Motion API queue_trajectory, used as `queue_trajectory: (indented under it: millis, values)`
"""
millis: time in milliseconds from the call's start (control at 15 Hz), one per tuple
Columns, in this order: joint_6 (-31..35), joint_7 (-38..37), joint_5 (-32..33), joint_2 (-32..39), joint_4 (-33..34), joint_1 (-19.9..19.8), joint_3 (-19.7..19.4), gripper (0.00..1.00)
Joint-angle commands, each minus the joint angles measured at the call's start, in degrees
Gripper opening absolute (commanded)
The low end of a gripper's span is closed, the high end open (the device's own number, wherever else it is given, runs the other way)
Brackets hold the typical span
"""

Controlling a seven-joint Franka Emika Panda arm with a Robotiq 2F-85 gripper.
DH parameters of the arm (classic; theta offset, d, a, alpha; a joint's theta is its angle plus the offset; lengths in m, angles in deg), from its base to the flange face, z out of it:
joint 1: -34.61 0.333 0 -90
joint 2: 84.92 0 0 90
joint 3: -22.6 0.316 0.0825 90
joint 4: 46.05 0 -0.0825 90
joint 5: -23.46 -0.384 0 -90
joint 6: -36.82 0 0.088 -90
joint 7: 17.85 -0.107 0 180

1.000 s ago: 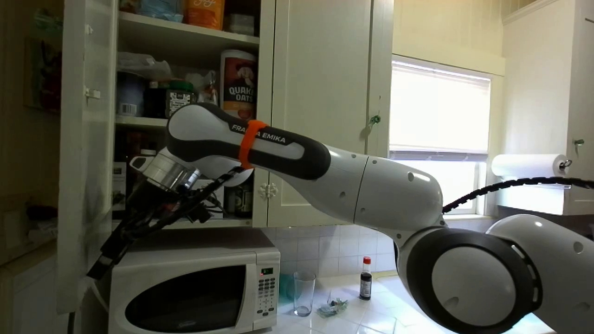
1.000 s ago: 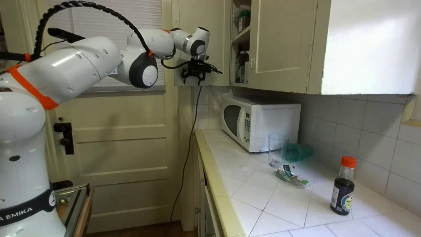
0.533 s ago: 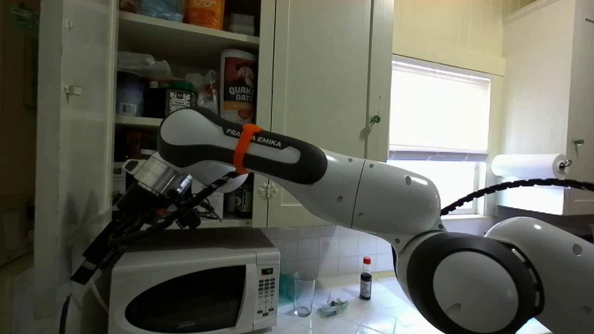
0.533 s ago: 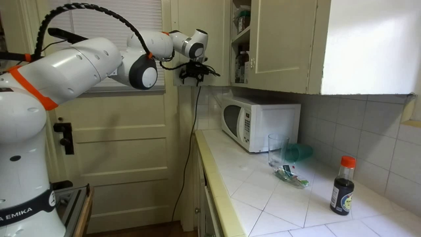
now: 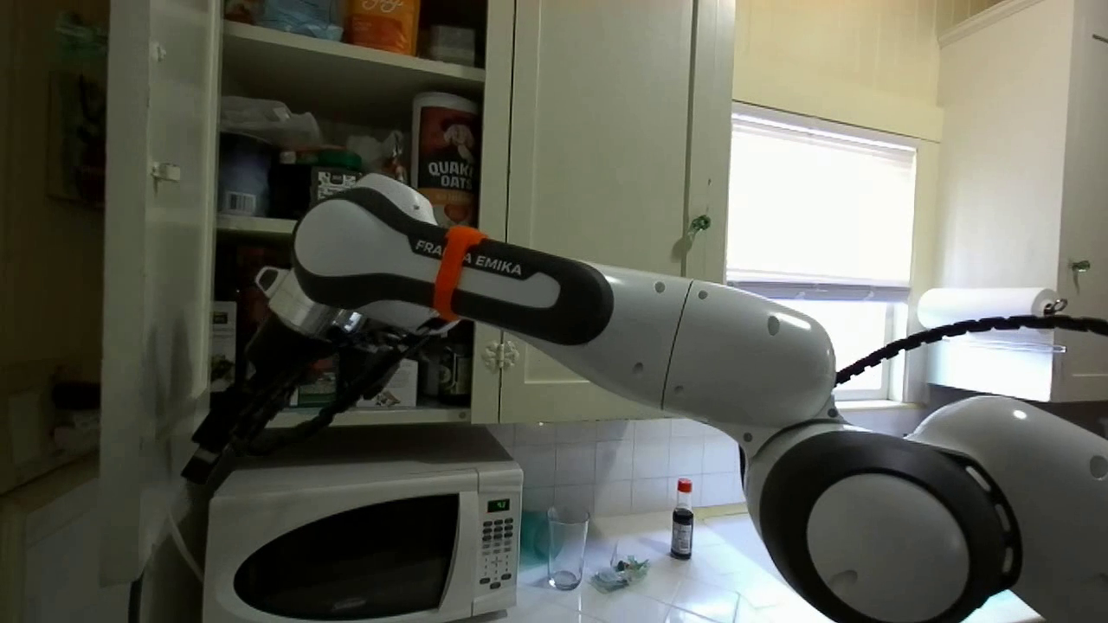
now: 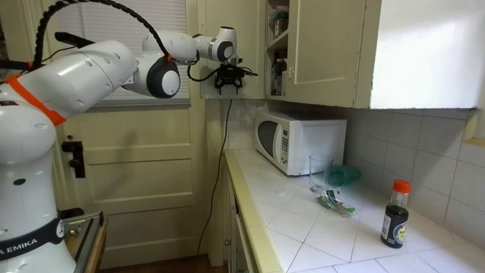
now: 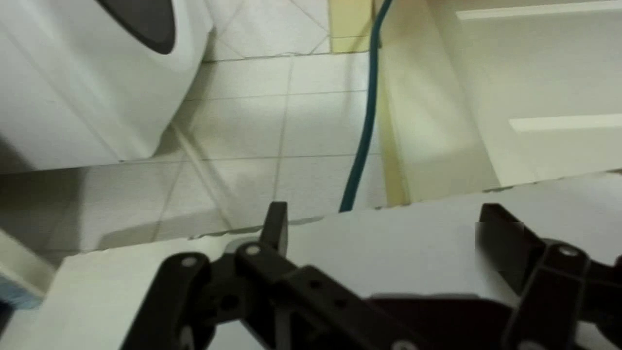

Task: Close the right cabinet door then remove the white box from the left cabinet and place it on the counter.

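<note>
Wrist view, end effector with fingers spread apart, counter seen below it, left cabinet seen open behind it in an exterior view, white box hard to pick out.

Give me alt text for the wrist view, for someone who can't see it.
Dark robot pincer, spread open, in front of a pale cabinet door with a chipped edge. Beyond are a white microwave, partly cropped, at upper left, a white-tiled counter at top center and a tiled wall in the middle. A dark teal cable runs down right of center.
</note>
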Motion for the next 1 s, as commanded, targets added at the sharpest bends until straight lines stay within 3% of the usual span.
queue_trajectory:
  millis: [0, 333, 800, 933]
  values:
    - [6.17, -5.78, 3.36, -2.01, 0.05, -0.06, -3.06, 1.0]
    - [15.33, -11.71, 9.88, -2.71, -0.53, -0.28, -9.06, 1.0]
    - [11.76, -3.81, 21.73, -5.88, -1.96, -1.14, -16.31, 1.0]
    - [14.45, -5.74, 19.72, -4.93, -1.44, -1.76, -14.38, 1.0]
